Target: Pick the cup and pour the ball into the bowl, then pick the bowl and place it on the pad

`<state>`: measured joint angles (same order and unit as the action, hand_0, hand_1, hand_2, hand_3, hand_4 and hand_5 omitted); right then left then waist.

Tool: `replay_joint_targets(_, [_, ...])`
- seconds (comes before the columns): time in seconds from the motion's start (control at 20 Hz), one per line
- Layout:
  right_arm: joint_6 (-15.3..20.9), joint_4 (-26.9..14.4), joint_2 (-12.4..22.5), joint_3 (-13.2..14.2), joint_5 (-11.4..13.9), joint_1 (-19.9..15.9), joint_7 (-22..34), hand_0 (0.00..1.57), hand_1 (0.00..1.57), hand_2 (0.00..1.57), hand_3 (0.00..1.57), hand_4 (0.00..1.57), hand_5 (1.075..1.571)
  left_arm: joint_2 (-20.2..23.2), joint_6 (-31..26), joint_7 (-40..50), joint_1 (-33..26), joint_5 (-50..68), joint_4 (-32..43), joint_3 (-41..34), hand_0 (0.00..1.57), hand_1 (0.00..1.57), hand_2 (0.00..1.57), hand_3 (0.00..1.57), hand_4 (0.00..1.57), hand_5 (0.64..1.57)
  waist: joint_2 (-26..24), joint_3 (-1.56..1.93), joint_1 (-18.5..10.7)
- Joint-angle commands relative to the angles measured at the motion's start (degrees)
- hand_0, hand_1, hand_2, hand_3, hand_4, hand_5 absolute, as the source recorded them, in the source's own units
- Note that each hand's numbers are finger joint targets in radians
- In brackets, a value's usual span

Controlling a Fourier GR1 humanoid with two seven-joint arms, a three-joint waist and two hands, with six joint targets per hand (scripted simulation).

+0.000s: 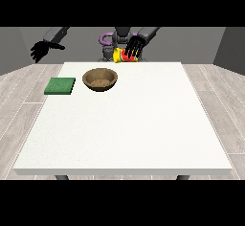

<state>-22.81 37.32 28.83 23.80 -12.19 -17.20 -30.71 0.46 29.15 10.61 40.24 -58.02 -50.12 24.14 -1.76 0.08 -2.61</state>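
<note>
A yellow cup [118,56] hangs above the table's far edge, tipped on its side, with a red print on its side [126,55]. The hand at the view's right [134,46] has its fingers curled round the cup. A brown wooden bowl [100,80] stands on the white table [124,119], below and to the left of the cup. A green square pad [60,86] lies left of the bowl near the table's left edge. The hand at the view's left [41,50] is raised off the table beyond its far left corner, fingers hanging relaxed and holding nothing.
The robot's torso [114,43] stands behind the table's far edge. Grey plank floor surrounds the table on both sides.
</note>
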Motion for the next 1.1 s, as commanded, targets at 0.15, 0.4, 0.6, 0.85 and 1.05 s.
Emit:
replay_joint_targets(0.15, [1.92,-1.88,1.96,-0.77,1.25,-6.92,1.86,0.0,0.0,0.0,0.18,0.0,1.534,-0.45,-4.15,10.94,6.51,-8.96,-2.25,7.22,0.55,0.55,1.57,1.57,0.93,1.565,3.93,-0.01,0.68])
replay_joint_targets(0.4, [5.63,-0.3,-2.74,-3.61,2.85,-9.11,3.34,0.0,0.0,0.0,0.34,0.0,1.525,-0.46,-3.31,13.96,1.73,-15.53,-2.33,13.81,0.43,0.43,1.57,1.57,0.9,1.571,2.57,-0.06,1.66])
replay_joint_targets(0.6, [5.8,-0.24,-3.3,-4.11,2.47,-10.38,5.78,0.0,0.0,0.0,0.27,0.0,1.528,-0.46,-8.15,15.82,3.8,-18.49,-2.78,14.93,0.38,0.38,1.57,1.57,0.84,1.569,1.81,-0.06,3.77])
replay_joint_targets(0.85, [4.52,-0.25,-4.93,-4.45,1.52,-12.91,5.82,0.0,0.0,0.0,0.28,0.0,1.523,-0.46,-14.16,15.66,4.94,-21.76,-1.16,19.9,0.05,0.05,1.57,1.57,1.09,1.495,3.83,-0.05,5.5])
replay_joint_targets(1.05, [2.97,-1.46,-3.58,-3.4,0.96,-10.97,3.28,0.0,0.0,0.0,0.16,0.0,1.516,1.25,-19.78,10.53,9.68,-23.09,-1.47,18.25,0.0,0.0,1.57,1.57,1.25,1.395,4.9,-0.03,4.6])
